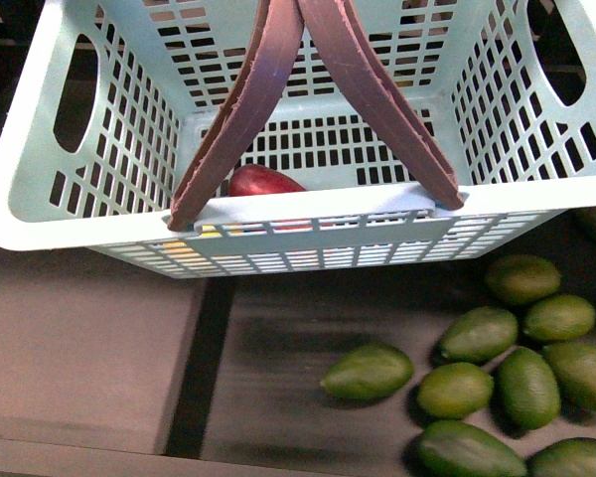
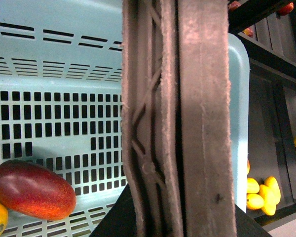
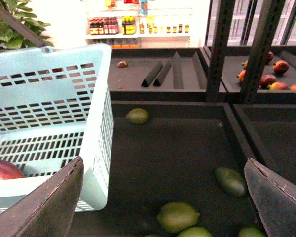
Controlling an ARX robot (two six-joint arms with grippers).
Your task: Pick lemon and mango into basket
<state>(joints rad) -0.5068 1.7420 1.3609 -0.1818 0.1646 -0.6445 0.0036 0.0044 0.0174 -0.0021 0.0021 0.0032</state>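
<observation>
Basket [image 1: 308,214]: matt turquoise plastic, slotted walls. Handles [image 1: 377,94]: brown, rough-edged, dull. Mango [image 2: 33,190]: smooth, lightly glossy red skin. Green fruit [image 1: 370,373]: smooth, soft sheen.

no arms can be seen in the front view. the right gripper [image 3: 163,197] is held wide open, nothing between its fingers [image 3: 49,207]. the left gripper is closed on the basket handles.

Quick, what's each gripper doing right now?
Left gripper: closed, holding the basket handles.
Right gripper: open, holding nothing.
</observation>
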